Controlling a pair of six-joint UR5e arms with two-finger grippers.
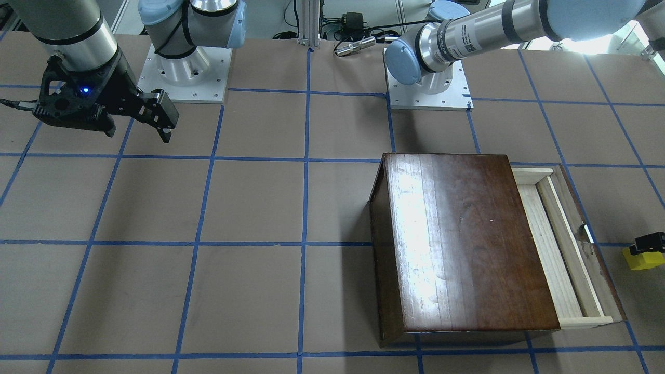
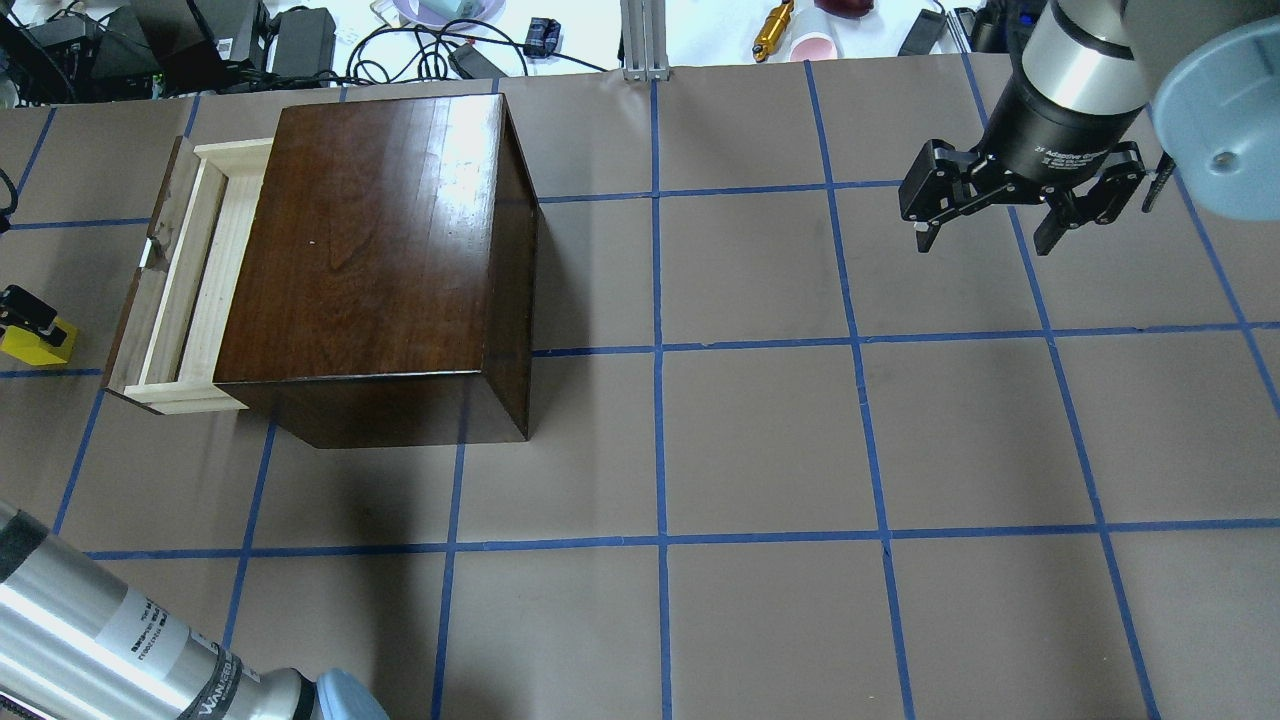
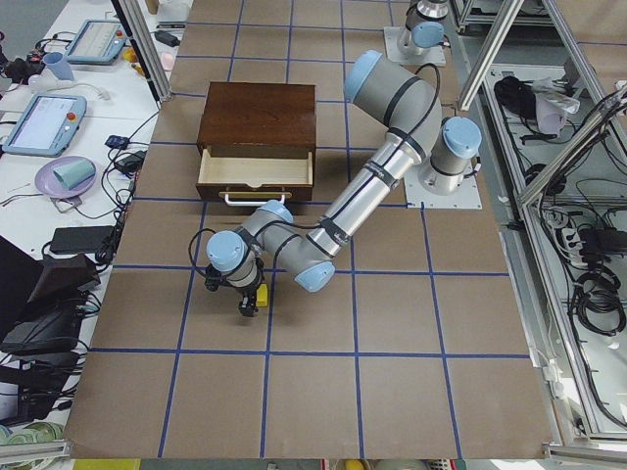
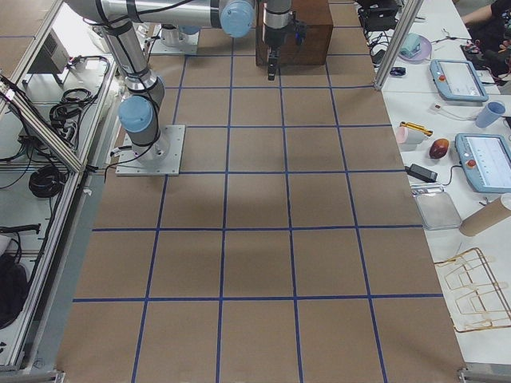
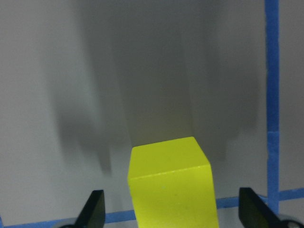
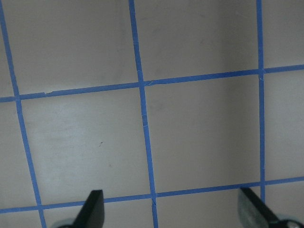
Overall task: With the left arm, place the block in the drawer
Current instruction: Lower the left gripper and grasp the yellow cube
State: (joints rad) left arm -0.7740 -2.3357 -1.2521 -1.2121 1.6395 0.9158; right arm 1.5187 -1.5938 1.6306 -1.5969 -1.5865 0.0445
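The yellow block (image 5: 171, 190) sits on the table between my left gripper's fingertips (image 5: 95, 209), with a gap on each side. My left gripper (image 2: 28, 318) is open, low over the block (image 2: 38, 344), at the table's left edge beyond the drawer front. The block also shows at the front-facing view's right edge (image 1: 643, 259). The drawer (image 2: 185, 290) of pale wood is pulled partly out of the dark-brown cabinet (image 2: 370, 240) and looks empty. My right gripper (image 2: 985, 235) is open and empty, high over the far right of the table.
Blue tape lines grid the brown table (image 2: 760, 440). The left arm's forearm (image 2: 100, 640) crosses the near left corner. Cables, adapters and cups (image 2: 300, 40) lie beyond the far edge. The drawer's metal handle (image 1: 587, 232) faces the block.
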